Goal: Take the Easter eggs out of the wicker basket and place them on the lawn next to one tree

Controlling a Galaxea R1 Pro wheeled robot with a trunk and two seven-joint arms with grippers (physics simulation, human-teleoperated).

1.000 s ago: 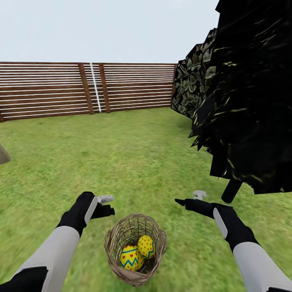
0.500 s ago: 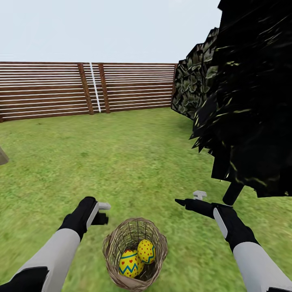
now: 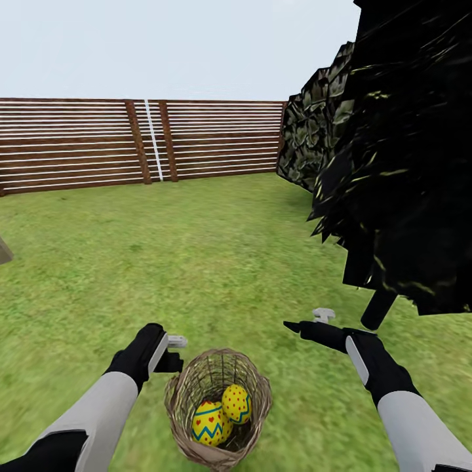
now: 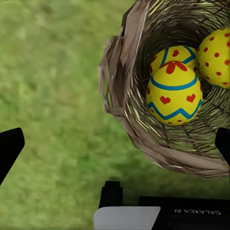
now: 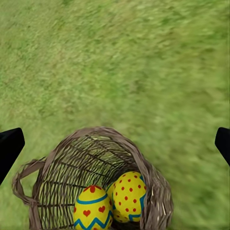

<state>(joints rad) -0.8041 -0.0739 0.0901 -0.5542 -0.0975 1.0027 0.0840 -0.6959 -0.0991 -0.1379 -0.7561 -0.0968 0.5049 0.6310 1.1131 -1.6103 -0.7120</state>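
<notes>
Wicker basket [image 3: 217, 408] sitting on lawn [image 3: 216, 262], holding the Easter eggs [image 4: 173, 93] | left end effector [image 3: 172, 352] hovering beside its rim, open | right end effector [image 3: 308, 321] hanging open, apart.

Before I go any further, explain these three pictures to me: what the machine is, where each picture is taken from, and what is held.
This is a simulated two-armed wheeled robot. The large picture comes from its head, looking down over both arms. The left gripper hangs beside the wicker basket; the right gripper hangs farther off, over the lawn. Both have their jaws open and hold nothing. The other two pictures come from cameras near each gripper, looking along its fingers. The left wrist view shows three Easter eggs in the basket: a zigzag egg, another behind it, and a dotted egg. A wooden fence and a dark tree stand beyond.
</notes>
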